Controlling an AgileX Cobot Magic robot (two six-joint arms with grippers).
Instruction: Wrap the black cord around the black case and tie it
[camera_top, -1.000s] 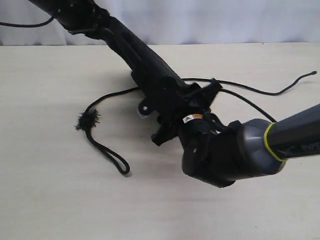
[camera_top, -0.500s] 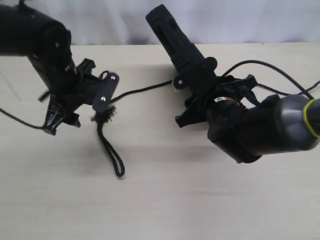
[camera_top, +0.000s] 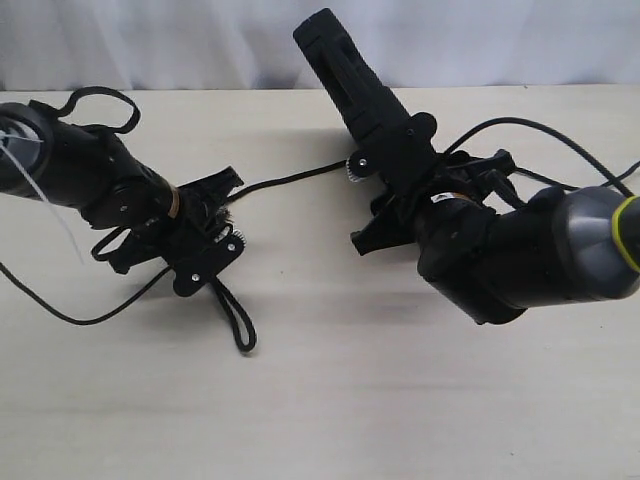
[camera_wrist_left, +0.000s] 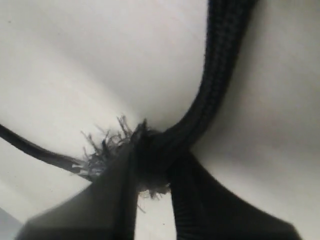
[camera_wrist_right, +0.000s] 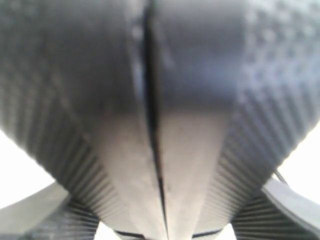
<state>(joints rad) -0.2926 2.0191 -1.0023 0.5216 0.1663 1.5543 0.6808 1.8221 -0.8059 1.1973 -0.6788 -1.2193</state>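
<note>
1. Nearest the camera, the right arm is lying low across the counter (camera_top: 400, 400), its thick wrist just below the black case (camera_top: 365, 95). It is keeping almost the same pose as half a second ago.
2. The right hand (camera_top: 390, 148) is clamping the case's lower end, one finger pressing on each side. The case is tilting up and away from that hand, and its seam is filling the right wrist view (camera_wrist_right: 190, 75).
3. Well left of the case, the left arm is now reaching low over the counter, having dropped from its raised pose. The left hand (camera_top: 210, 225) is pinching the black cord (camera_top: 290, 178) at its frayed knot (camera_wrist_left: 145, 155), with the fingers (camera_wrist_left: 112, 200) closing in on both sides of it.
4. The cord's small loop (camera_top: 243, 335) is trailing out below the left hand. One strand is running from that hand towards the case's lower end.
5. One cord, one case and two arms are showing.
</note>
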